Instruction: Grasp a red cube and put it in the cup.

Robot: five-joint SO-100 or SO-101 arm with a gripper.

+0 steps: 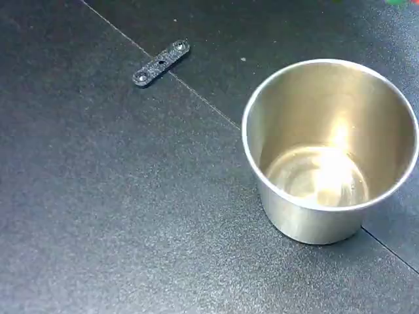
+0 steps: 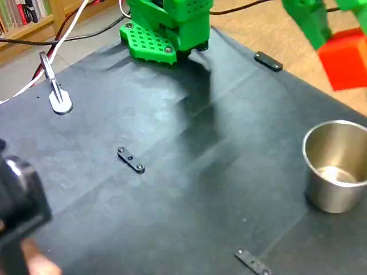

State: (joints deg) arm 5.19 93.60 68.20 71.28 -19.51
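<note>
The red cube (image 2: 346, 62) hangs in the air at the right edge of a fixed view, above and slightly behind the cup (image 2: 337, 167). My green gripper (image 2: 339, 35) is shut on it, with one finger (image 2: 309, 23) down its left side and the other mostly cut off by the frame. The shiny steel cup (image 1: 308, 219) stands upright on the black mat, and the close fixed view shows it empty. Only slivers of green (image 1: 397, 2) and of the cube show at that view's top right corner.
The arm's green base (image 2: 166, 28) sits at the mat's far side. Small black joining plates (image 1: 161, 63) (image 2: 131, 160) (image 2: 268, 61) (image 2: 252, 262) lie flat on the mat. A white-footed clamp (image 2: 57, 98) and cables sit at the left, with a black device (image 2: 20, 200) at the near left.
</note>
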